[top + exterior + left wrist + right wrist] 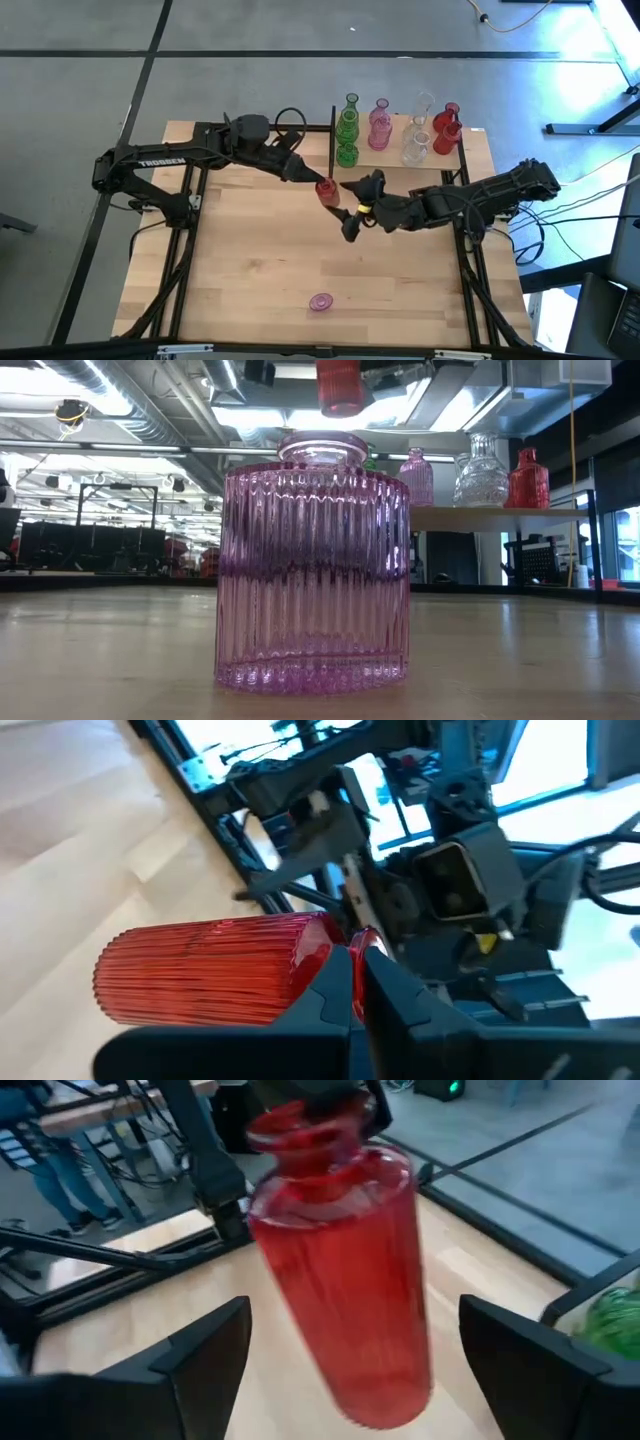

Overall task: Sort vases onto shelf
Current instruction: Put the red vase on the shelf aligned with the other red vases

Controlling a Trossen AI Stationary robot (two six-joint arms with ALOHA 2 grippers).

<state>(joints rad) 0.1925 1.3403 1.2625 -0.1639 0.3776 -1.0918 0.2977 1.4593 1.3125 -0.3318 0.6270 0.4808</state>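
Red vase (326, 190) neck pinched by left claw (357, 982).

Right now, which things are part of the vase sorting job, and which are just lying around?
Part of the job:
- red vase gripped by left end effector
- right end effector, open
- pink vase
- shelf
- shelved vases

Just around:
- cables

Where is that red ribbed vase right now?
In the high view the red vase is mid-table, off the wood, its neck pinched by the left gripper, just in front of the shelf; the open right gripper flanks it.
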